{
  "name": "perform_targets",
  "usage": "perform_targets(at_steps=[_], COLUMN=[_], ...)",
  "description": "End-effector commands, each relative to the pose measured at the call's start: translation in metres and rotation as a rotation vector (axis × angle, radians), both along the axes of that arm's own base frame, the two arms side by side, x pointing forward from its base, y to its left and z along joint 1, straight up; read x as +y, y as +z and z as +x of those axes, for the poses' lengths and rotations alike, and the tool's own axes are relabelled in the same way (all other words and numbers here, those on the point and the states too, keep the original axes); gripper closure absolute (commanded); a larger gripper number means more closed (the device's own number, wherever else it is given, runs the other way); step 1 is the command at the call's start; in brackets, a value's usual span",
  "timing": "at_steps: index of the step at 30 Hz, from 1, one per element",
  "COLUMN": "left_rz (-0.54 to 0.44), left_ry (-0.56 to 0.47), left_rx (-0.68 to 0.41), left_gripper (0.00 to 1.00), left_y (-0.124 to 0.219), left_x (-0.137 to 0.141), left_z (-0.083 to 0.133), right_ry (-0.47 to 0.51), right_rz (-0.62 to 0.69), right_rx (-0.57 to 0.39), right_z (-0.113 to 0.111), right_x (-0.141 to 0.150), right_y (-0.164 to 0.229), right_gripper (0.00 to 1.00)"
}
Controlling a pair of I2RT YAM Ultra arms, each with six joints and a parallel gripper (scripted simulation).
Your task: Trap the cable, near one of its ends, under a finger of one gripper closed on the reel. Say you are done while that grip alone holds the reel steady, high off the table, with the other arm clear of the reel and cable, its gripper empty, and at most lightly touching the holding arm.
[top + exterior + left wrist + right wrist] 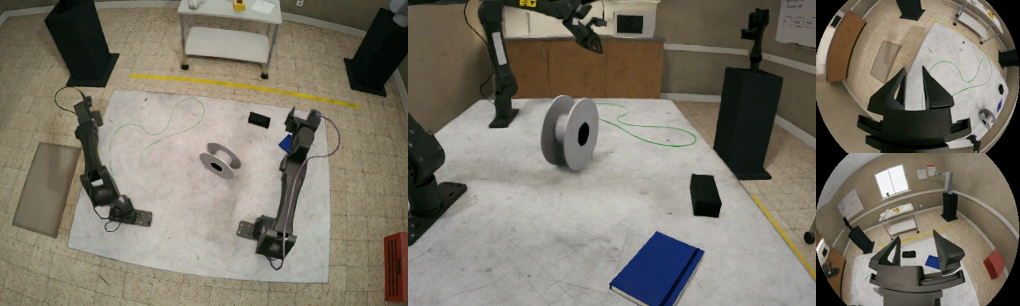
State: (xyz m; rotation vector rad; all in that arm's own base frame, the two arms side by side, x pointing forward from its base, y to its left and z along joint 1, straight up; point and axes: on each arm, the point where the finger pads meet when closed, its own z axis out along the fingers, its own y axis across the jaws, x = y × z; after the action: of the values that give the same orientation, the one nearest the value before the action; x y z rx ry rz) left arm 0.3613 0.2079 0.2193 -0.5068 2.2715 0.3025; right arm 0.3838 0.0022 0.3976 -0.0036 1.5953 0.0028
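The grey reel (220,161) (570,132) (986,115) stands on its rims in the middle of the white table top (175,240), with no gripper touching it. The thin green cable (170,122) (648,127) (953,67) lies loose in curves on the table between the reel and the left arm. My left gripper (87,104) (592,42) (913,68) hangs high over the table's edge, fingers partly apart and empty. My right gripper (291,119) (915,235) is raised high at the other side, wide open and empty.
A blue notebook (286,142) (658,270) (932,261) and a black block (259,119) (705,195) lie on the table near the right arm. Black pedestals (80,40) (375,55), a white cart (230,30) and a red crate (396,267) stand on the floor.
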Motion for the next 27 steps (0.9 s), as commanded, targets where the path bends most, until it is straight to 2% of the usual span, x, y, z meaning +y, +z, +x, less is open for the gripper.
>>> perform_targets(at_steps=[1, 2, 10, 17, 19, 27], left_rz=[-0.056, -0.056, -0.186, -0.279, -0.279, -0.348], left_ry=[-0.019, -0.019, -0.049, -0.073, -0.073, -0.092], left_rx=[0.148, 0.148, 0.411, 0.591, 0.591, 0.714], left_gripper=[0.7, 0.7, 0.7, 0.7, 0.7, 0.7], left_y=[-0.025, -0.025, -0.08, -0.109, -0.109, -0.125], left_x=[-0.008, -0.008, -0.02, -0.032, -0.032, -0.042], left_z=[-0.01, -0.01, -0.033, -0.053, -0.053, -0.07], right_ry=[-0.023, -0.023, -0.023, -0.023, -0.023, -0.023], right_rz=[0.002, 0.002, 0.002, 0.002, 0.002, 0.002], right_rx=[-0.084, -0.084, -0.084, -0.084, -0.084, -0.084], right_z=[-0.011, -0.011, -0.011, -0.011, -0.011, -0.011], right_x=[-0.007, -0.007, -0.007, -0.007, -0.007, -0.007], right_y=[0.034, 0.034, 0.034, 0.034, 0.034, 0.034], right_gripper=[0.25, 0.25, 0.25, 0.25, 0.25, 0.25])
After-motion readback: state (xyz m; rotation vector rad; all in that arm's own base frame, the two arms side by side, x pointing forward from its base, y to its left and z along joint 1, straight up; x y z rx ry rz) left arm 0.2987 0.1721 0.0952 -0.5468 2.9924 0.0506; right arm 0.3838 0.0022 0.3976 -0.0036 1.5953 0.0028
